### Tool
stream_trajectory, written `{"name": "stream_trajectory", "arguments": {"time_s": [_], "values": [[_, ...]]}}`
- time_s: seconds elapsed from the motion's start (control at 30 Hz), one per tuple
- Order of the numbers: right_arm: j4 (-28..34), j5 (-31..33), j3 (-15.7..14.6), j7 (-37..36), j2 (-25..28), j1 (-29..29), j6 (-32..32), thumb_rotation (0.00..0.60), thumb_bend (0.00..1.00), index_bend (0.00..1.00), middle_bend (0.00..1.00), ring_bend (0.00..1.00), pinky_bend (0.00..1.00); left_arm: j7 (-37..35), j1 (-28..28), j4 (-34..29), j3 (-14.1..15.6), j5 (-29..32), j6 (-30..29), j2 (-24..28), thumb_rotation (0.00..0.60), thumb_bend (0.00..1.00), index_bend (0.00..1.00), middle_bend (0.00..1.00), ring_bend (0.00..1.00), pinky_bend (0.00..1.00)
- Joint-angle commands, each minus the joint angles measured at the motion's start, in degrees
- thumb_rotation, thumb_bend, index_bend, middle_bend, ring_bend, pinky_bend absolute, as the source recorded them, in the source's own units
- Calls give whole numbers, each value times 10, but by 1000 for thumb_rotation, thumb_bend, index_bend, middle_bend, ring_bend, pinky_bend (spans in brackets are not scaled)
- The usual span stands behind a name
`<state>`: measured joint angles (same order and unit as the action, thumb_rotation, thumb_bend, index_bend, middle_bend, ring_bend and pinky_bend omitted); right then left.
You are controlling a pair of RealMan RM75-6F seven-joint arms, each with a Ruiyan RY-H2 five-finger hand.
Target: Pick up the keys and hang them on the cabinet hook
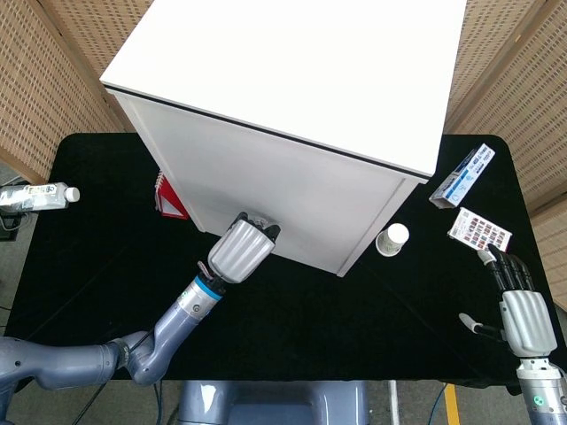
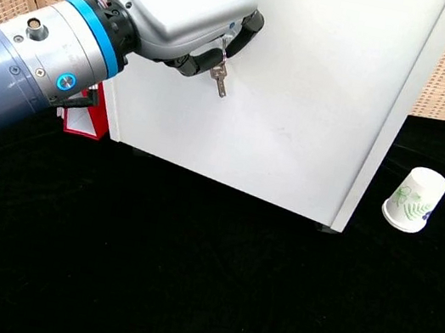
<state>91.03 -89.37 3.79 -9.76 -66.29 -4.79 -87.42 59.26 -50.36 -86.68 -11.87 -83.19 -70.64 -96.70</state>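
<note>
**Q:** Cabinet point(image 1: 292, 97) first — where does it stand?

**A:** White, box-shaped, on the black table point(image 1: 89, 257); its front panel faces the chest camera.

**Q:** And the left hand point(image 2: 181, 8)?

**A:** Raised against that front panel, fingers curled around the keys point(image 2: 220, 80). One key dangles below the fingertips, just in front of the panel (the hook itself is hidden behind the hand, so whether the ring is on it cannot be told).

**Q:** The right hand point(image 1: 522, 312)?

**A:** Raised at the table's right edge, fingers extended and slightly apart, holding nothing — seen in the head view only.

**Q:** Smaller items?

**A:** Red object point(image 2: 90, 113) behind the cabinet's left corner; blue-and-white box point(image 1: 462, 175) and a patterned card point(image 1: 479, 229) to the right; plastic bottle point(image 1: 37, 196) lying at the far left; paper cup point(image 2: 411, 199) upside down beside the cabinet's right corner.
</note>
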Motion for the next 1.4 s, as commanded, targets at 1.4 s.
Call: {"name": "stream_trajectory", "arguments": {"time_s": [1.4], "values": [[2,-7,-4,3,-1,0,-2,600,132,0,0,0,0,10,2,20,-13,-17,-20,-23,600,269,547,901,937,847]]}}
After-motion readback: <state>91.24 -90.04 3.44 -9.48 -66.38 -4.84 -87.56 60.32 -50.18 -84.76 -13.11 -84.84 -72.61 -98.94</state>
